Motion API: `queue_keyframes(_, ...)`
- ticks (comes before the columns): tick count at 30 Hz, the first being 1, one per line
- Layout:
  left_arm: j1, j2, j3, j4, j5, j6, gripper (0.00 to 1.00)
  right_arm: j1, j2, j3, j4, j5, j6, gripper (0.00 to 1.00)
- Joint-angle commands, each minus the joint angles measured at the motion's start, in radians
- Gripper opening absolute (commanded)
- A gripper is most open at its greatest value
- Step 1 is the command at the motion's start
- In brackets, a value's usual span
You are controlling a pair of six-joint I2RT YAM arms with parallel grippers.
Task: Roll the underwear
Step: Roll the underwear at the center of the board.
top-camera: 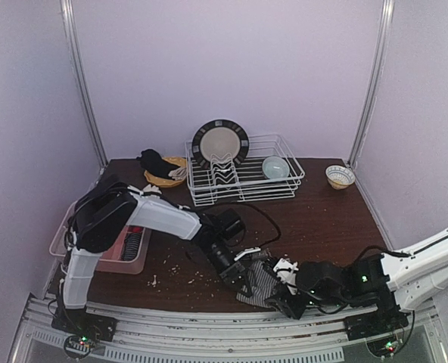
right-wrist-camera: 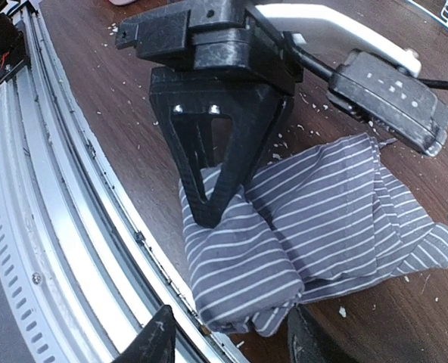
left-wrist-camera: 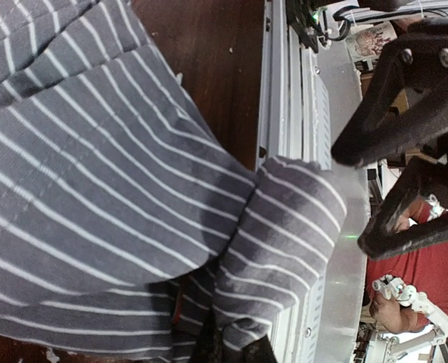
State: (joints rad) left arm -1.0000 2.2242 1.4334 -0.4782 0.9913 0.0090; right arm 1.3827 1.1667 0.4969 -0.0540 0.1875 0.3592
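Observation:
The underwear (top-camera: 257, 282) is grey cloth with thin white stripes, lying bunched at the table's near edge. Its near end is folded over into a thick roll (right-wrist-camera: 239, 265), and the rest spreads out flat behind (right-wrist-camera: 345, 204). My left gripper (top-camera: 244, 285) reaches down from the left. Its black fingers (right-wrist-camera: 216, 166) are shut on the cloth at the roll's top. In the left wrist view the striped fabric (left-wrist-camera: 118, 189) fills much of the frame and covers the left gripper (left-wrist-camera: 231, 349). My right gripper (right-wrist-camera: 231, 344) stands open, its fingertips on either side of the rolled end.
A metal rail (right-wrist-camera: 73, 227) runs along the near table edge right beside the roll. A white dish rack (top-camera: 243, 178) with a plate and a bowl stands at the back. A small bowl (top-camera: 339, 176) sits at back right, a pink tray (top-camera: 126, 253) at left. Crumbs litter the brown table (top-camera: 315, 227).

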Motion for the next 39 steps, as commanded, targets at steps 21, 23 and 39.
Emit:
queue_keyframes(21, 0.015, -0.057, -0.047, -0.005, -0.197, -0.063, 0.63, -0.169, 0.148, -0.079, 0.109, -0.194, 0.280, 0.00)
queue_keyframes(23, 0.015, -0.091, -0.070, 0.009, -0.217, -0.064, 0.89, -0.201, 0.146, -0.100, 0.141, -0.238, 0.295, 0.00)
queue_keyframes(39, -0.121, -0.639, -0.761, 0.942, -0.810, 0.208, 0.98, -0.453, 0.221, -0.162, 0.267, -0.592, 0.421, 0.00)
